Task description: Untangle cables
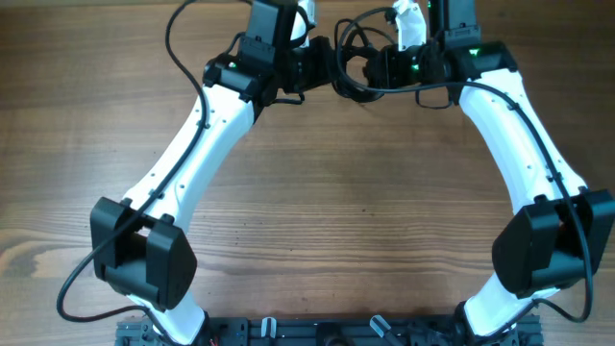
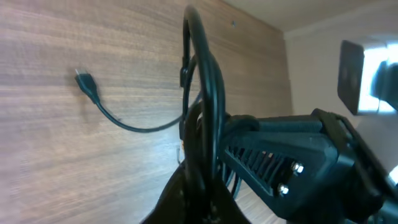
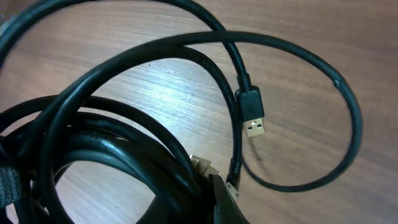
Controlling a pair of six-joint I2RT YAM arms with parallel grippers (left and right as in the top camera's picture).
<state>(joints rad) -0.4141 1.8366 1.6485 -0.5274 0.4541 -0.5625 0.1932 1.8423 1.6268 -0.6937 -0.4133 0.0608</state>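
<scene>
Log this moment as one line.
cables: bundled between grippers | left gripper: at bundle, grip unclear | right gripper: at bundle, grip unclear | USB plug: loose

Broad open desk [image 1: 336,192] lies between the 2 arms [image 1: 192,144]; at its far edge the cables [image 1: 351,67] (stacked loops, several plugs [image 3: 252,115] loose) fill the narrow gap between left gripper [image 1: 312,69] and right gripper [image 1: 381,67].

Nothing legible shows in any view. The cables [image 3: 118,146] carry no readable print, and the USB plug [image 3: 251,112] shows bare black moulding and a gold-coloured metal end with no logo visible. The white arm [image 1: 192,154] casings and the wood-grain bench [image 1: 346,211] bear no lettering, numbers or labels.
</scene>
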